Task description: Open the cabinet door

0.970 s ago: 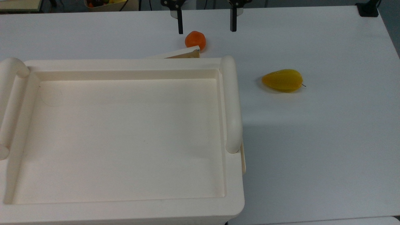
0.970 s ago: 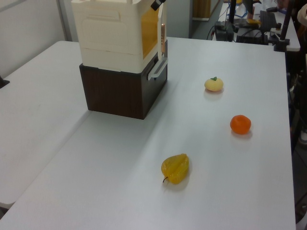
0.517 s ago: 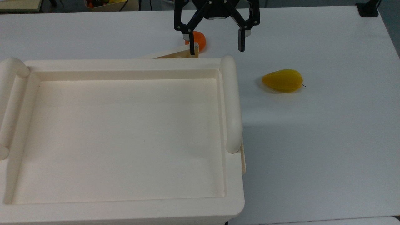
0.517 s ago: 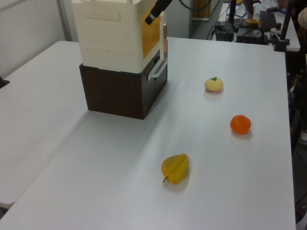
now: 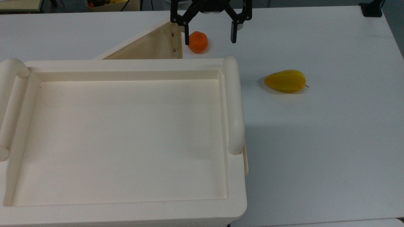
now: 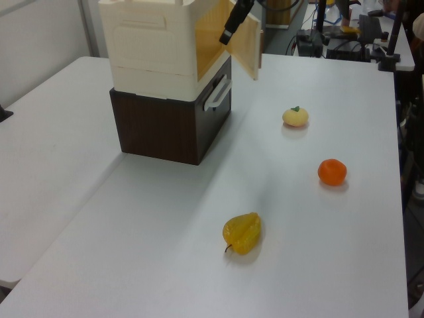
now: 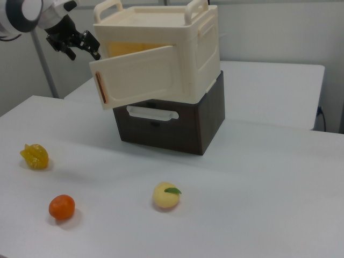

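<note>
A cream plastic cabinet (image 5: 126, 138) with a recessed tray-like top and rounded tube rails spreads over the top view's left, its near and left edges cut off by the frame. In the right view it sits on a dark brown box-shaped drawer unit (image 7: 177, 126) with a pale handle. The flat, thin cream plastic cabinet door (image 5: 151, 45) stands ajar, swung out from the cabinet's front, small brownish fittings along its free edge. Just beside that edge in the top view hangs the black two-finger claw (image 5: 209, 36), released with its fingers spread wide, gripping nothing; one finger sits close to the door's free edge, though contact cannot be made out. The arm above is cut off by the top view's upper border. In the left view the frame's top edge cuts off most of the claw. On the white surface (image 5: 331, 142) lie a round orange fruit (image 5: 198, 42) between the claw's fingers in the top view, a yellow pear-shaped fruit (image 5: 285, 81) well to the right, and, in the right view, a pale yellow fruit with a green leaf (image 7: 166, 196). Equipment stands behind the surface in the left view.
</note>
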